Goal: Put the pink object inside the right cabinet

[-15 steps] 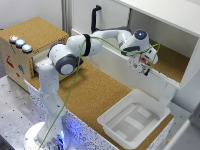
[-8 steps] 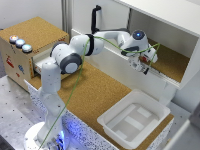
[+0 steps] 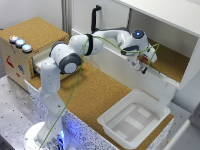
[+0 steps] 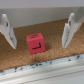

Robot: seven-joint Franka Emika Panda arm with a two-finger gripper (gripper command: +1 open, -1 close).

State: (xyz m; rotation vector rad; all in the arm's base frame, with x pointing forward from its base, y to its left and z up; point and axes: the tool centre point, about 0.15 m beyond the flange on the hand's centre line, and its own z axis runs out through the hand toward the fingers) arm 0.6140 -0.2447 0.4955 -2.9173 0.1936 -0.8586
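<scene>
Exterior view: white Panda arm reaches from its base across the cork-topped counter (image 3: 95, 92) to the right cabinet (image 3: 175, 62), a white-walled compartment with cork-brown floor. Gripper (image 3: 141, 64) sits at the cabinet's front lip, angled down; its opening is too small to read here. Pink object barely discernible from this camera. Shallow white plastic tub (image 3: 132, 120) stands on the counter below the cabinet; a cork-topped box (image 3: 30, 47) with coloured buttons sits at the exterior view's left

Wrist view: pink object (image 4: 35, 43), a small cube with crisp edges and a dark mark on its top face, rests on the grainy cork floor, just inside a white ledge. Pale fingers (image 4: 68, 31) stand wide apart on either side, not touching it – nothing held. Judged light, rigid, smooth-faced; the flat opposite sides are the natural place to pinch; cork should keep it from sliding
</scene>
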